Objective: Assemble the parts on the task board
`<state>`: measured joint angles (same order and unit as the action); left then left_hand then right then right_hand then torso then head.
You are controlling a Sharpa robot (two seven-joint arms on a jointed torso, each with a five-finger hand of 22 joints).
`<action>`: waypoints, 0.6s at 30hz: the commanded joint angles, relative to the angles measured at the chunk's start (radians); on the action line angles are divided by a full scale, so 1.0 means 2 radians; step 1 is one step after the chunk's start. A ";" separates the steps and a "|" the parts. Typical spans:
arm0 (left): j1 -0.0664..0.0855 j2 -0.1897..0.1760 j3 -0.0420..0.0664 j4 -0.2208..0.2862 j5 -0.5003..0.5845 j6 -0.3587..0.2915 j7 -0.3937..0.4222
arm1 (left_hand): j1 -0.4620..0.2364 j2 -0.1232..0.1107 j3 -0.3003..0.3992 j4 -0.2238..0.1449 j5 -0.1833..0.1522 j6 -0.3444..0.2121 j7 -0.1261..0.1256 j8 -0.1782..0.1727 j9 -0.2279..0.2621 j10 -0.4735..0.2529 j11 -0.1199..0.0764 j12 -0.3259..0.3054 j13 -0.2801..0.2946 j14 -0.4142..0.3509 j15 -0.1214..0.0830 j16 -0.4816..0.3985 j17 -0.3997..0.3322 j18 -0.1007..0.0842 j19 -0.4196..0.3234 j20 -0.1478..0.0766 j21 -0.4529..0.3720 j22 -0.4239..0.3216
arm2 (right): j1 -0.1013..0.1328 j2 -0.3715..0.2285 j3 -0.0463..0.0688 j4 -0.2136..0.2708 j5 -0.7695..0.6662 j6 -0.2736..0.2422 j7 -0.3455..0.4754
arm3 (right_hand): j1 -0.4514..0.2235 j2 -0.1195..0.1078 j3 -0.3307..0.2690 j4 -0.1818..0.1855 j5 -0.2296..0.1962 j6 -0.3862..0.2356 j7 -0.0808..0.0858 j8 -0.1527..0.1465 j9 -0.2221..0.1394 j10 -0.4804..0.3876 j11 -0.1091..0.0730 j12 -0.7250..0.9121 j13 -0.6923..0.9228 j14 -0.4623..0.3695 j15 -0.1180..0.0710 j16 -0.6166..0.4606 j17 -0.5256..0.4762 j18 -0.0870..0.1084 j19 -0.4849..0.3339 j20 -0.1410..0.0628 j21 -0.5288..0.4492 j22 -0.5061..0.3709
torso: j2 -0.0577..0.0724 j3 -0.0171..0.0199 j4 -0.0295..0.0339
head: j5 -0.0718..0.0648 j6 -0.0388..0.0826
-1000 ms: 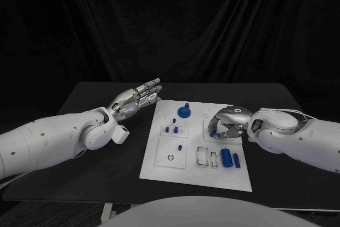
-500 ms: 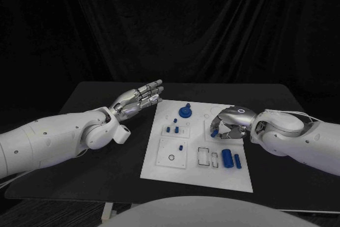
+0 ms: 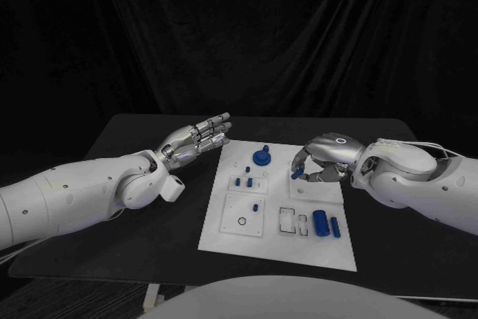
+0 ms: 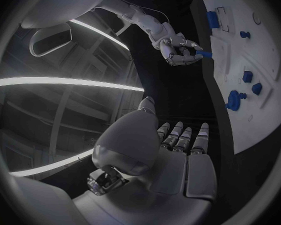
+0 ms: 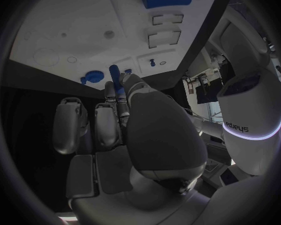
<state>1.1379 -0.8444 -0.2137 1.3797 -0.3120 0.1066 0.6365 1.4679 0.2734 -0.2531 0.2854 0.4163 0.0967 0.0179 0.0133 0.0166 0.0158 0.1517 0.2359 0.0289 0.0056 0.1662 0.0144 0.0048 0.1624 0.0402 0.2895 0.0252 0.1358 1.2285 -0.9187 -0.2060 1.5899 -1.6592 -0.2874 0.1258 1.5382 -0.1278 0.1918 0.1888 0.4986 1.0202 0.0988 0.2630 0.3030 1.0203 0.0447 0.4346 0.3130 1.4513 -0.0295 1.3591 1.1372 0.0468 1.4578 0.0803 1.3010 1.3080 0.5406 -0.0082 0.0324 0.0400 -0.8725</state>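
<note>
The white task board (image 3: 227, 237) lies mid-table. My right hand (image 3: 324, 159) hovers above the board's right side and pinches a small blue peg (image 3: 297, 172) between thumb and fingertip. The same peg (image 5: 115, 75) sticks out past my fingers in the right wrist view, and the left wrist view catches the peg (image 4: 203, 53) in the right hand (image 4: 177, 48) too. My left hand (image 3: 195, 140) is held flat and open over the table left of the board, holding nothing. A blue knob (image 3: 261, 157), short pegs (image 3: 242, 183) and a large blue cylinder (image 3: 320, 222) sit on the board.
A thin blue bar (image 3: 335, 226) lies beside the cylinder near the board's right edge. A small black ring (image 3: 240, 222) and a single peg (image 3: 254, 208) occupy the lower left plate. Bare black table (image 3: 130, 250) surrounds the board.
My right hand has risen off the board's right side and moved a little farther back, carrying the blue peg. The left hand has stayed where it was.
</note>
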 commanded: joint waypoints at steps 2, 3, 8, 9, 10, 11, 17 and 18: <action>-0.001 0.002 0.001 -0.001 0.004 0.005 0.004 | 0.005 0.001 0.003 0.001 0.003 0.001 0.005 0.003 0.001 -0.002 0.001 0.002 0.001 0.000 0.000 0.001 0.000 -0.004 0.002 0.002 0.003 0.000 | 0.009 0.004 0.000 0.014 -0.003 0.008 -0.010 | 0.004 0.000 0.004 0.000 -0.005 -0.003 0.004 0.001 0.001 0.004 0.000 0.003 0.001 0.002 0.001 0.003 0.002 0.006 -0.001 -0.001 0.002 0.092 | 0.000 0.0000 0.0000 | 0.002 0.000; -0.001 0.002 0.001 -0.002 0.004 0.005 0.004 | 0.006 0.001 0.003 0.001 0.004 0.002 0.005 0.003 0.001 -0.002 0.001 0.003 0.001 0.000 0.000 0.001 0.000 -0.004 0.001 0.002 0.003 0.000 | 0.011 0.007 0.000 0.018 -0.003 0.011 -0.010 | 0.004 0.000 0.005 0.000 -0.005 -0.004 0.004 0.001 0.001 0.004 0.000 0.003 0.001 0.002 0.001 0.003 0.002 0.006 -0.001 -0.001 0.002 0.092 | 0.000 0.0000 0.0001 | 0.002 0.000; -0.001 0.003 0.001 -0.004 0.004 0.003 0.007 | 0.004 0.001 0.001 0.004 0.001 0.002 0.006 0.003 0.001 -0.002 0.000 0.003 0.001 0.000 -0.001 0.000 0.000 -0.004 0.001 0.002 0.002 -0.001 | 0.015 0.031 0.000 0.029 -0.003 0.029 -0.010 | 0.005 0.000 0.007 -0.002 -0.007 -0.008 0.006 0.001 0.002 0.007 0.000 0.004 0.001 0.002 0.001 0.003 0.001 0.007 -0.001 -0.001 0.002 0.092 | 0.000 0.0000 0.0002 | 0.005 0.000; -0.001 0.004 0.001 -0.005 0.004 0.003 0.007 | 0.002 0.001 0.001 0.004 0.000 0.002 0.006 0.003 0.001 -0.002 0.000 0.003 0.001 0.000 -0.001 0.000 0.000 -0.005 0.001 0.002 0.002 -0.001 | 0.015 0.034 0.000 0.030 -0.003 0.031 -0.010 | 0.005 0.000 0.007 -0.002 -0.007 -0.008 0.006 0.001 0.002 0.007 0.000 0.004 0.001 0.002 0.001 0.003 0.001 0.007 -0.001 -0.001 0.002 0.092 | 0.000 0.0000 0.0002 | 0.006 0.000; -0.001 0.004 0.001 -0.005 0.004 0.003 0.007 | -0.002 0.002 -0.001 0.004 -0.003 0.001 0.004 0.003 0.000 -0.002 0.001 0.003 0.001 -0.001 -0.002 0.000 0.000 -0.005 0.001 0.002 0.002 -0.001 | 0.016 0.042 0.000 0.031 -0.003 0.036 -0.010 | 0.006 0.000 0.008 -0.002 -0.008 -0.009 0.006 0.000 0.002 0.008 0.000 0.004 0.001 0.002 0.001 0.002 0.000 0.007 -0.001 -0.001 0.001 0.092 | 0.000 0.0000 0.0003 | 0.007 0.000; -0.001 0.004 0.001 -0.006 0.004 0.003 0.008 | -0.007 0.002 -0.005 0.004 -0.010 0.002 0.002 0.003 0.000 -0.002 0.001 0.003 0.001 -0.001 -0.002 0.000 0.000 -0.006 0.001 0.002 0.002 -0.002 | 0.016 0.047 0.000 0.032 -0.003 0.038 -0.010 | 0.006 0.000 0.008 -0.002 -0.008 -0.009 0.006 0.000 0.002 0.008 0.000 0.004 0.001 0.002 0.001 0.002 0.000 0.007 -0.001 -0.001 0.001 0.092 | 0.000 0.0000 0.0003 | 0.008 0.000; -0.001 0.002 0.001 -0.007 0.004 0.002 0.010 | -0.021 0.000 -0.014 0.004 -0.040 0.003 0.003 0.003 0.001 -0.001 -0.011 0.002 0.000 -0.001 -0.004 -0.002 -0.001 -0.005 0.000 0.001 0.002 -0.003 | 0.014 0.077 0.000 0.033 -0.003 0.043 -0.008 | 0.005 -0.001 0.009 -0.002 -0.010 -0.012 0.007 -0.001 0.003 0.010 0.000 0.004 0.001 0.003 0.001 0.004 0.004 0.006 -0.001 -0.001 0.003 0.092 | 0.000 -0.0001 0.0001 | 0.017 0.000; -0.001 0.002 0.001 -0.008 0.004 0.002 0.010 | -0.022 0.000 -0.014 0.004 -0.039 0.004 0.004 0.003 0.001 -0.001 -0.010 0.003 0.001 -0.001 -0.005 -0.002 -0.001 -0.005 0.000 0.001 0.002 -0.003 | 0.013 0.083 0.000 0.033 -0.003 0.044 -0.009 | 0.005 -0.001 0.009 -0.002 -0.011 -0.012 0.007 -0.001 0.003 0.010 0.000 0.004 0.001 0.004 0.001 0.004 0.004 0.006 -0.001 -0.001 0.003 0.092 | 0.000 0.0000 0.0001 | 0.020 0.000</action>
<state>1.1368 -0.8404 -0.2138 1.3641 -0.3119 0.1068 0.6368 1.4322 0.2731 -0.2743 0.2924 0.3396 0.1020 0.0233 0.0133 0.0174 0.0129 0.1343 0.2392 0.0289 0.0019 0.1625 0.0145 0.0049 0.1624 0.0402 0.2895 0.0252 0.1320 1.2574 -0.7588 -0.2061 1.6534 -1.6593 -0.2266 0.1222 1.5380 -0.1279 0.2031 0.1834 0.4821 1.0025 0.1162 0.2632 0.3088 1.0348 0.0447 0.4385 0.3138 1.4513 -0.0295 1.3640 1.1450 0.0468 1.4578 0.0803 1.3010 1.3077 0.5406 -0.0082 0.0328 0.0727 -0.8725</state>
